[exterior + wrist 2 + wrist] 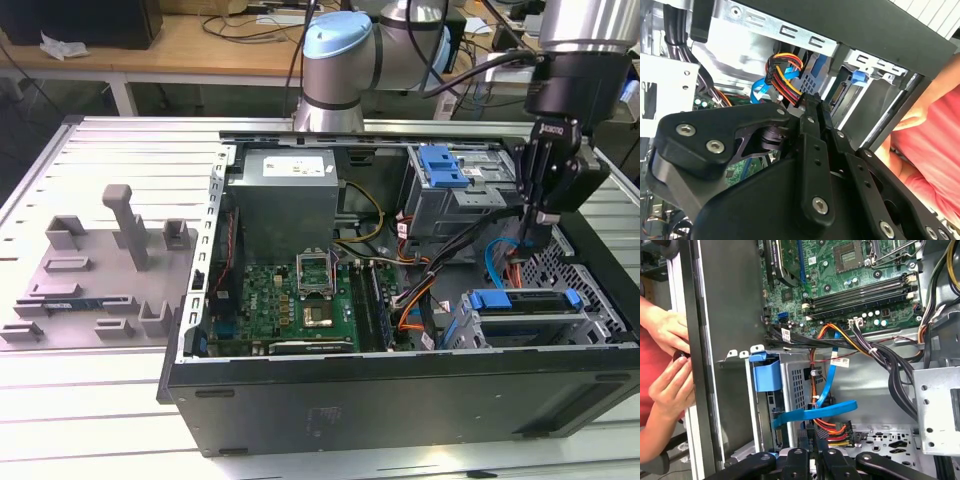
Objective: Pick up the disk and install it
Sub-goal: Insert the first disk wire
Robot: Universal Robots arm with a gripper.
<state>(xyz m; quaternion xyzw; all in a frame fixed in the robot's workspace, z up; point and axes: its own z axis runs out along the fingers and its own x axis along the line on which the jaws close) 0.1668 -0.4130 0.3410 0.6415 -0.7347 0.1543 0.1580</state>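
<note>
The disk (525, 301), silver with a bright blue bracket, lies flat in the drive cage at the exterior view's right front corner of the open computer case (400, 390). Its blue bracket end (766, 374) appears in the first wrist view beside the perforated cage wall. My gripper (528, 240) hangs just above and behind the disk, inside the case. Its fingers are nearly shut in both wrist views, tips (813, 432) right beside a plug with red, yellow and black wires (787, 90). Something thin is most likely held between them.
A green motherboard (300, 295) and a grey metal box (285, 195) fill the case's left half. A blue clip (445, 165) sits on the rear cage. Loose cables, including a blue flat one (815, 412), cross below the gripper. A person's hands (667, 360) rest at the case's outer wall.
</note>
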